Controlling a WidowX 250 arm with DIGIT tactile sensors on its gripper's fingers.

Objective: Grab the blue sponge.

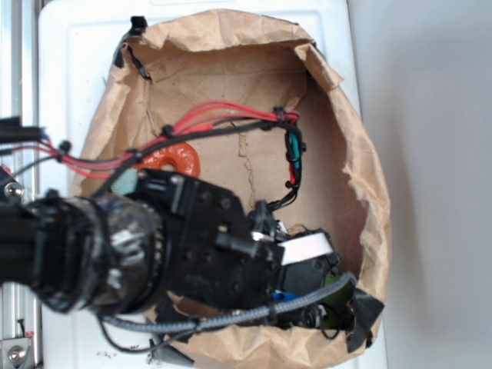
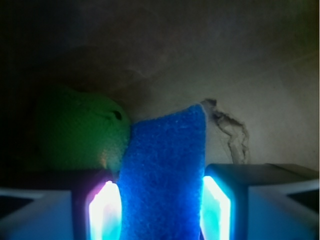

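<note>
Blue sponge (image 2: pixel 165 175) standing between the pads (image 2: pixel 105 215) of the gripper (image 2: pixel 161 212), inside the brown paper bag (image 1: pixel 369 177), touching the green plush toy (image 2: pixel 75 130). Gripper clenched on it, apparently. Better to keep firm squeeze and lift straight up, away from the toy.

Brown paper bag (image 1: pixel 361 161), mouth open toward camera, lies on white surface (image 1: pixel 77 61). Black robot arm (image 1: pixel 115 246) reaches in from left, filling lower half of bag. Red and black cables (image 1: pixel 223 115) loop across bag interior. Orange ring (image 1: pixel 171 157) rests on bag floor behind arm. Small blue patch (image 1: pixel 283 294) visible beneath gripper (image 1: pixel 319 269); jaw state hidden by arm body.
</note>
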